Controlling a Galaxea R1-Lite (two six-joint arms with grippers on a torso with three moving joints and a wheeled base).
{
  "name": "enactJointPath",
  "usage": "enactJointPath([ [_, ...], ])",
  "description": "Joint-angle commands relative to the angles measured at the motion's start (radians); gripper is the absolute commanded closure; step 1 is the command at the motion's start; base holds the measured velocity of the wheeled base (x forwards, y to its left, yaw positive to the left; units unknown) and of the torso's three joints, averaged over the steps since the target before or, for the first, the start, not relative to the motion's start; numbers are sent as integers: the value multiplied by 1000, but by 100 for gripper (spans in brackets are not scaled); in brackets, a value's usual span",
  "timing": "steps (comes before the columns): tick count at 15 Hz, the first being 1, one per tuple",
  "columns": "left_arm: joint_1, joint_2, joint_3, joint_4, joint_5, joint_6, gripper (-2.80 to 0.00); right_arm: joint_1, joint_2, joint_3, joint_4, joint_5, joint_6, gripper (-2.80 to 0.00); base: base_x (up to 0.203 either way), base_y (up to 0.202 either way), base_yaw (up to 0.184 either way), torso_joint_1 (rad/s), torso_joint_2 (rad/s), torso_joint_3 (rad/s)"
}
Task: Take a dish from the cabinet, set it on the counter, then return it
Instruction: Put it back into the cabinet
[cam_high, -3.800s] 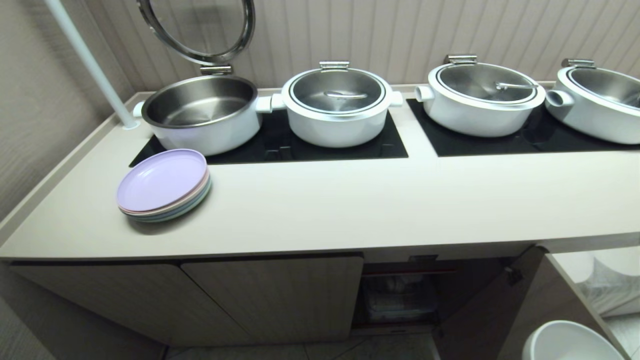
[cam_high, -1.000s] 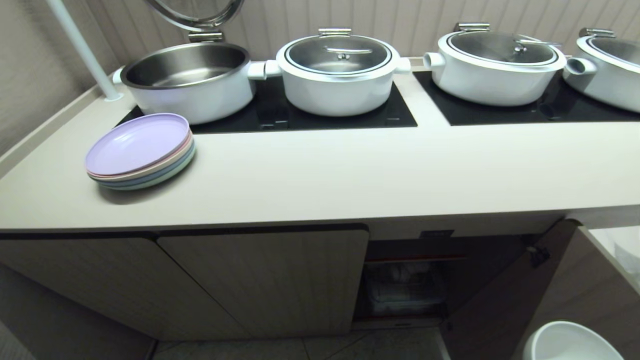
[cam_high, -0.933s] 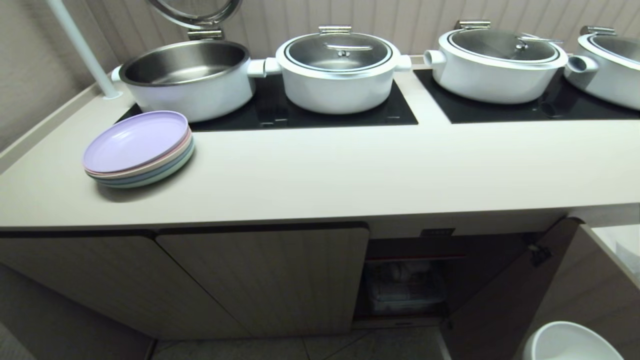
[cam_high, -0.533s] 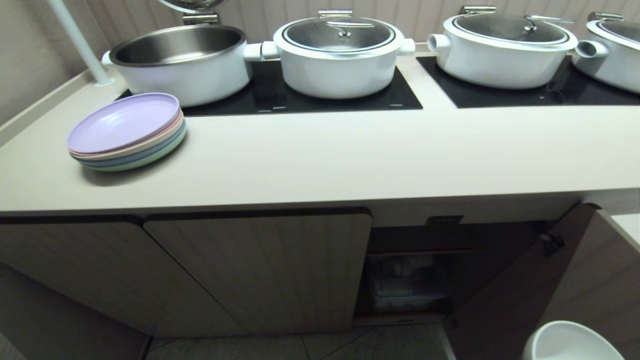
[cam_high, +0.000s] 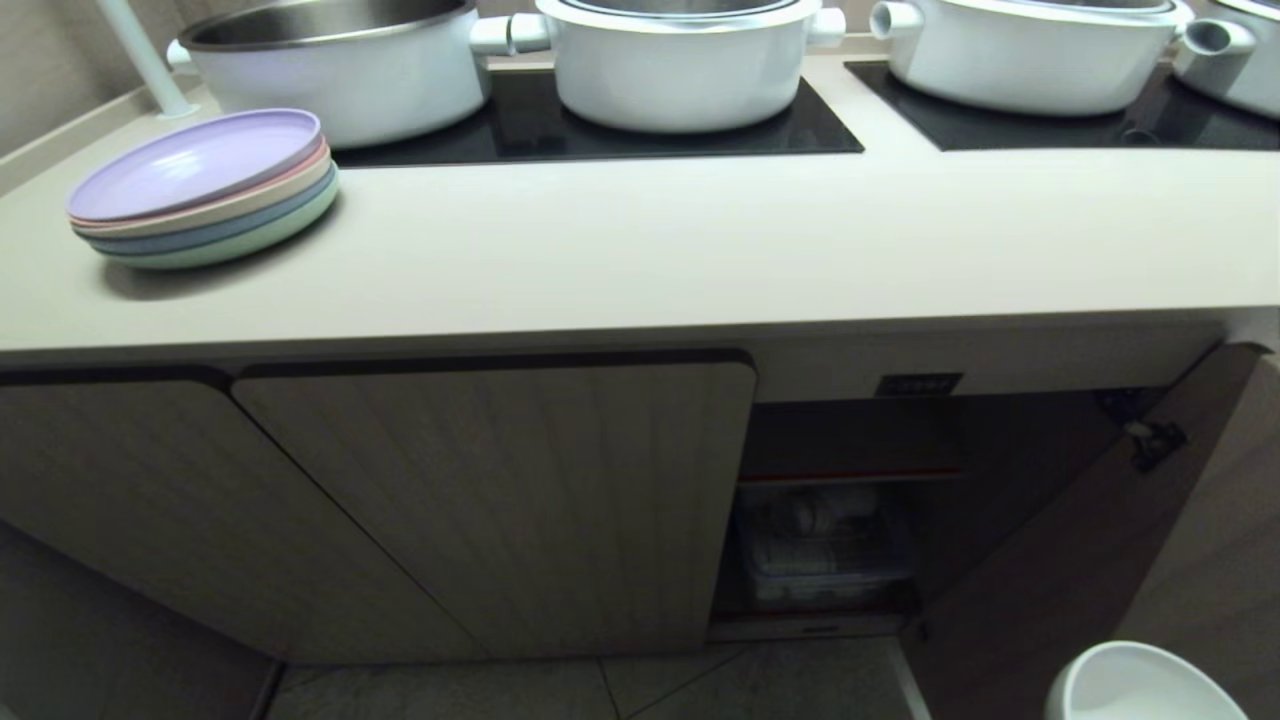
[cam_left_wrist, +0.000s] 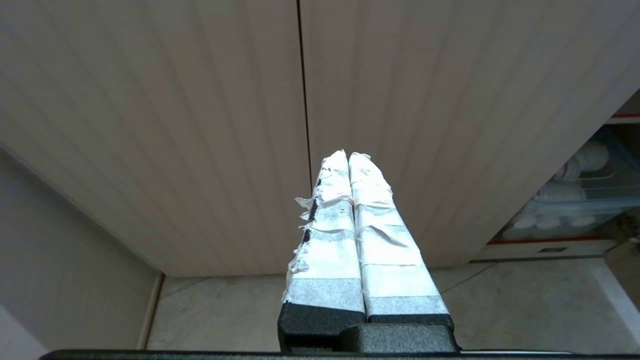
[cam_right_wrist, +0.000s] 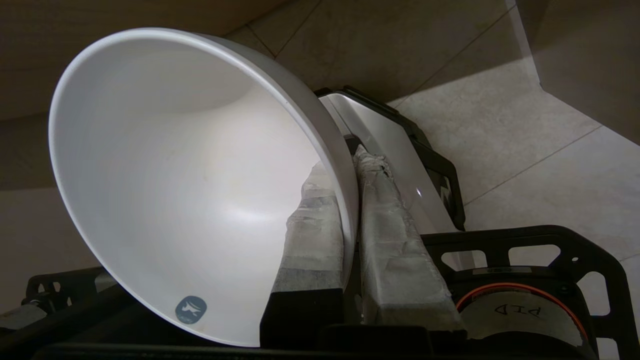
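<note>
The dish (cam_right_wrist: 190, 180), a plain white bowl, hangs tilted over the tiled floor, and my right gripper (cam_right_wrist: 350, 160) is shut on its rim, one finger inside and one outside. In the head view only the dish (cam_high: 1140, 685) shows, at the bottom right, low in front of the cabinet's open door (cam_high: 1060, 560). The cabinet (cam_high: 500, 500) is beige with fluted doors, and its open compartment (cam_high: 850, 440) has a red-edged shelf. The counter (cam_high: 700, 240) runs above it. My left gripper (cam_left_wrist: 348, 155) is shut on nothing and points at the closed doors.
A clear bin of stacked white bowls (cam_high: 820, 545) sits inside the open compartment. Pastel plates (cam_high: 200, 190) are stacked at the counter's left. Several white pots (cam_high: 680, 70) stand on black glass panels (cam_high: 600, 125) at the back. Tiled floor (cam_high: 600, 690) lies below.
The head camera has sunk: counter, pots and plates slid up the picture and the cabinet front fills more of it. The dish stays at the bottom right.
</note>
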Motion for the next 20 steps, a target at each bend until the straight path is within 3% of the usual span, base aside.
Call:
enactJointPath([
  [1, 0, 0, 0, -1, 0, -1, 0, 1, 2, 1, 3, 1, 3, 0, 0, 0, 0, -220, 505, 283],
  [20, 0, 0, 0, -1, 0, -1, 0, 1, 2, 5, 4, 1, 3, 0, 0, 0, 0, -171, 469, 289],
])
